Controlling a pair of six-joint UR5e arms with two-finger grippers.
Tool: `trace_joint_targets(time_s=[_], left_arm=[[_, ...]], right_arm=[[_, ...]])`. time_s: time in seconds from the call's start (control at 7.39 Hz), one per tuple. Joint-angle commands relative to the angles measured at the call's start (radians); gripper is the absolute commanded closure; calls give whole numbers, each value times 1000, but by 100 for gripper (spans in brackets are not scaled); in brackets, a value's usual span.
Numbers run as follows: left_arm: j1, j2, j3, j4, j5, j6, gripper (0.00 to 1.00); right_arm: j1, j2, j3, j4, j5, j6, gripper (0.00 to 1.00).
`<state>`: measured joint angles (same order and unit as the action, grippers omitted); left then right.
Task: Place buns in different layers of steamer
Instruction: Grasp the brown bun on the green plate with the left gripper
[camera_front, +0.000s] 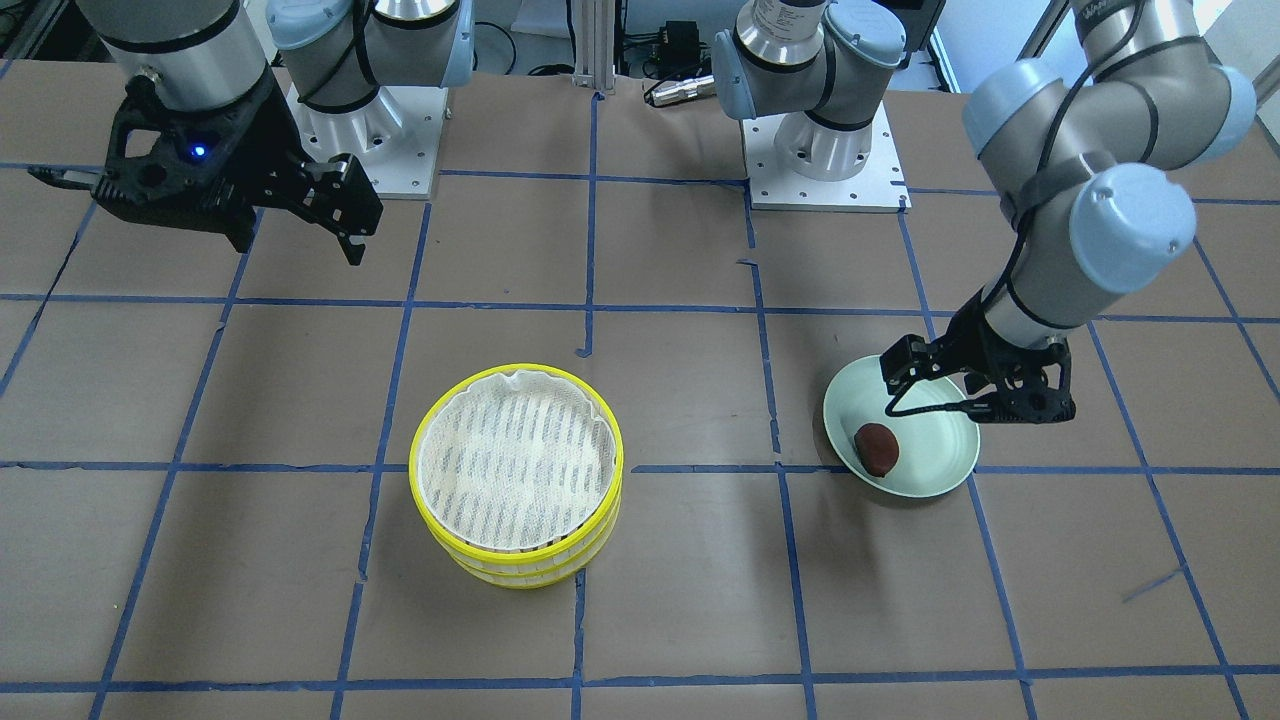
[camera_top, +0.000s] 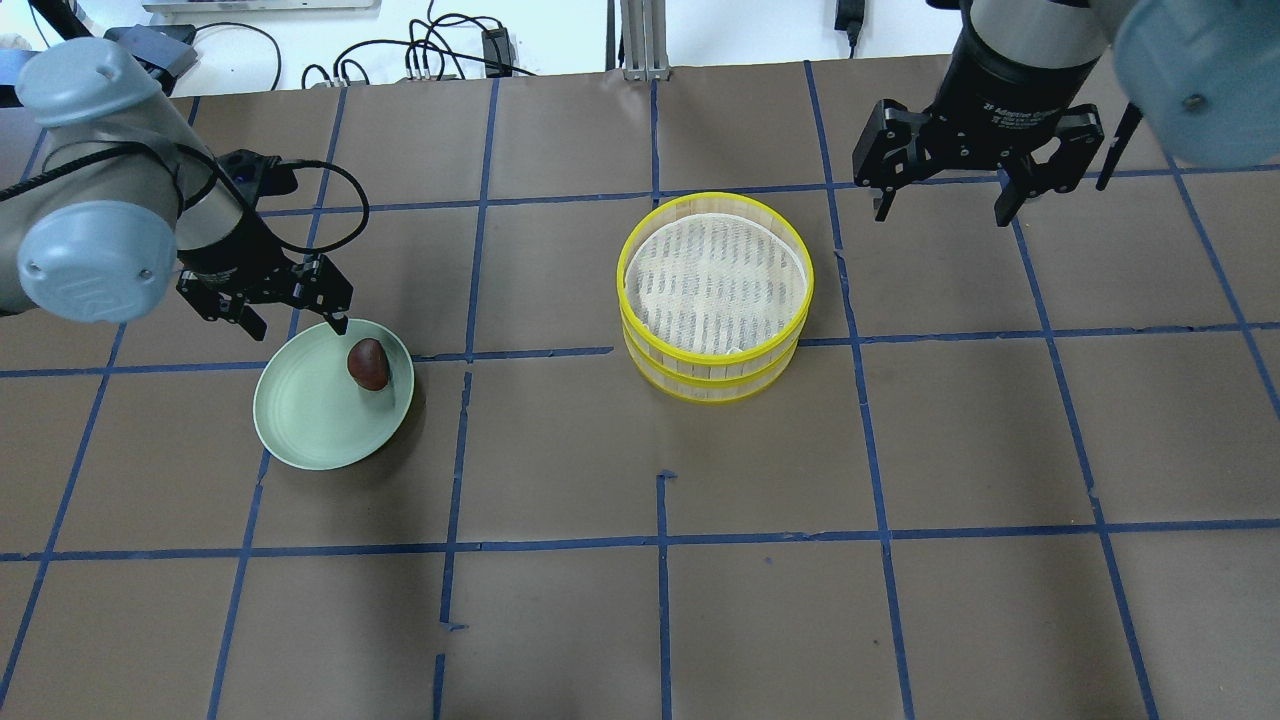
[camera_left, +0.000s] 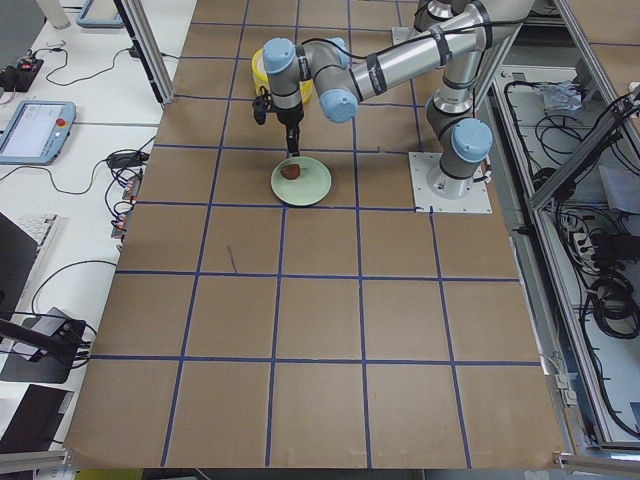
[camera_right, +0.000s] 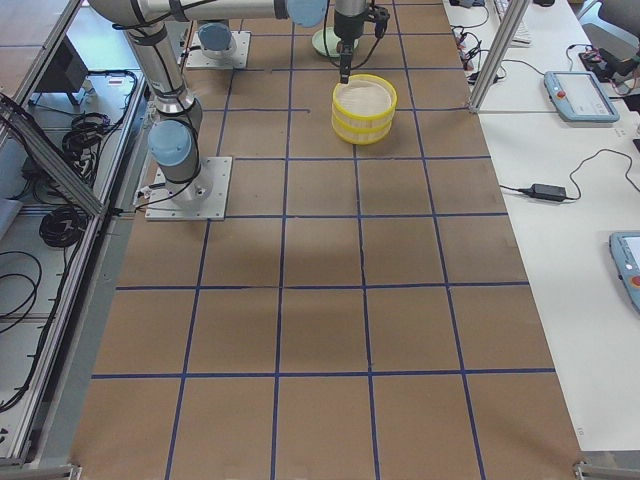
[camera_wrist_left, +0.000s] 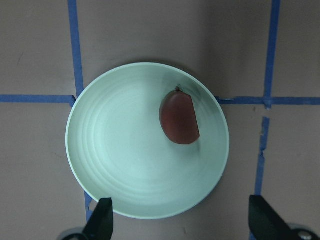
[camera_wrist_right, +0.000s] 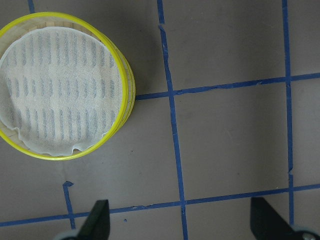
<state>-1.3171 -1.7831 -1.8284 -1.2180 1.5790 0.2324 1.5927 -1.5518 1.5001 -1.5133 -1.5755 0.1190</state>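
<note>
Left gripper (camera_top: 295, 322), jaws spread wide and holding nothing, moving well above the far edge of a pale green plate (camera_top: 300, 440) on the robot's left side of the table (camera_top: 900, 450). Below it and off-centre on the plate, not yet touched: the dark reddish-brown bun (camera_top: 368, 363), oval, lying on its side, with the fingertips in the wrist view straddling the plate's rim rather than the bun. Probably light, soft and easily dented, with a smooth skin apt to slip or tear under a hard pinch. Best taken across the narrow middle, one pad on each long flank, squeezed only enough to lift. Calls first for shifting the jaws over the bun and lining them up square to its long axis. Farther out, near the middle of the table and well apart from the plate: the two yellow-rimmed steamer layers, upper tier (camera_top: 715, 200) stacked on lower tier (camera_top: 715, 385), the upper cloth lining bare. Inside of the lower tier hidden by the one above. No white bun in any view; impossible to say whether it sits in that covered layer. Beyond the stack on the robot's right: right gripper (camera_top: 942, 210), likewise open and empty, raised over bare brown paper beside the steamer.
</note>
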Motion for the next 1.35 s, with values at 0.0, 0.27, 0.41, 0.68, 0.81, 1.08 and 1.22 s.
trace_joint_targets(time_s=[0.0, 0.27, 0.41, 0.68, 0.81, 1.08, 1.22], left_arm=[[6, -117, -18, 104, -11, 7, 6], [2, -153, -57, 133, -37, -8, 12], [2, -156, -69, 152, -51, -7, 15], [1, -162, -69, 156, -51, -2, 32], [1, -160, -69, 156, -50, -4, 67], [-2, -150, -66, 153, -39, -5, 100], [-4, -127, -52, 156, -40, -7, 100]], right_arm=[[-31, 6, -34, 28, 5, -61, 0], [-33, 4, -34, 30, 5, -61, 0], [-33, 4, -34, 31, 5, -59, 0], [-33, 1, -34, 33, 3, -59, 0], [-28, 1, -31, 33, 5, -59, 0], [-27, 1, -32, 33, 5, -61, 0], [-27, 1, -32, 33, 6, -61, 0]])
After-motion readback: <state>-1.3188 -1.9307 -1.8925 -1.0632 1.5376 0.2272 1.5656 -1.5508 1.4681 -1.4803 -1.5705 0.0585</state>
